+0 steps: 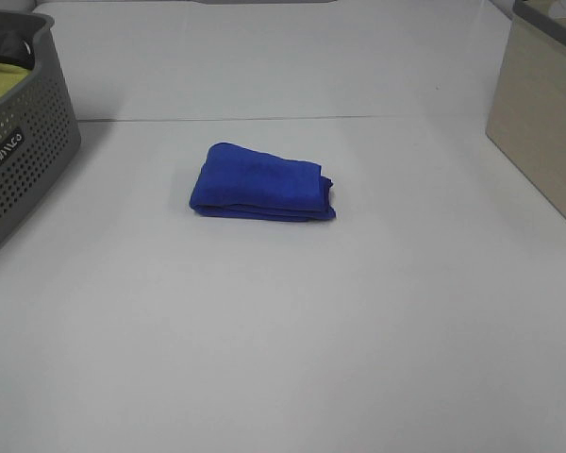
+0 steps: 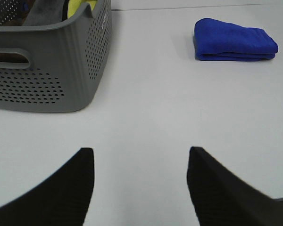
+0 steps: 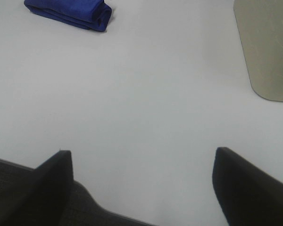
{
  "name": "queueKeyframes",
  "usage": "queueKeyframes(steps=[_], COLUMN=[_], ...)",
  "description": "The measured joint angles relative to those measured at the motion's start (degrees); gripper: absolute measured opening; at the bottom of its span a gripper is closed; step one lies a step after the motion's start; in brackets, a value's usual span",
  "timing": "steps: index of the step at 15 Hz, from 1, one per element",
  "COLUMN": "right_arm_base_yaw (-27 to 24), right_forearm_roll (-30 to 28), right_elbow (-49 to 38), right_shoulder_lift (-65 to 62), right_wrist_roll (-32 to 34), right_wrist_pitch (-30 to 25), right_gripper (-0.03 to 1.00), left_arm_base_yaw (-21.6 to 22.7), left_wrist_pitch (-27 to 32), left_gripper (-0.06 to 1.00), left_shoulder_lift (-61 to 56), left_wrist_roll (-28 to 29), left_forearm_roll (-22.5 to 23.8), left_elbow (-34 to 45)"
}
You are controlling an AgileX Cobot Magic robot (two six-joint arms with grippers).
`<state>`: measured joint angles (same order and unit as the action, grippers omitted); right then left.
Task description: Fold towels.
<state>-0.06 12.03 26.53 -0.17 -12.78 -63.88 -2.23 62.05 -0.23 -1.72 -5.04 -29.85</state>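
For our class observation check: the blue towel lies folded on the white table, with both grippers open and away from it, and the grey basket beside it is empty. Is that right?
Not quite. The grey basket is not empty: the left wrist view shows yellow-green cloth inside it. The rest holds: the blue towel lies folded on the white table, with the left gripper and right gripper open and away from it.

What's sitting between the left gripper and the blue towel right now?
Nothing: in the left wrist view, only bare white table lies between the open left gripper and the folded blue towel. The grey basket stands off to one side.
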Motion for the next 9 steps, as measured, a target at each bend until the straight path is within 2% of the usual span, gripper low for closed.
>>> queueKeyframes(steps=[9], right_arm_base_yaw=[0.0], right_forearm_roll=[0.6], right_elbow=[0.0], right_shoulder_lift=[0.0], right_wrist_roll=[0.0], right_wrist_pitch=[0.0], right_gripper=[0.79], left_arm_base_yaw=[0.0], left_wrist_pitch=[0.0], left_gripper=[0.57], left_shoulder_lift=[-0.1], left_wrist_roll=[0.0], left_forearm_roll=[0.0], left_elbow=[0.0])
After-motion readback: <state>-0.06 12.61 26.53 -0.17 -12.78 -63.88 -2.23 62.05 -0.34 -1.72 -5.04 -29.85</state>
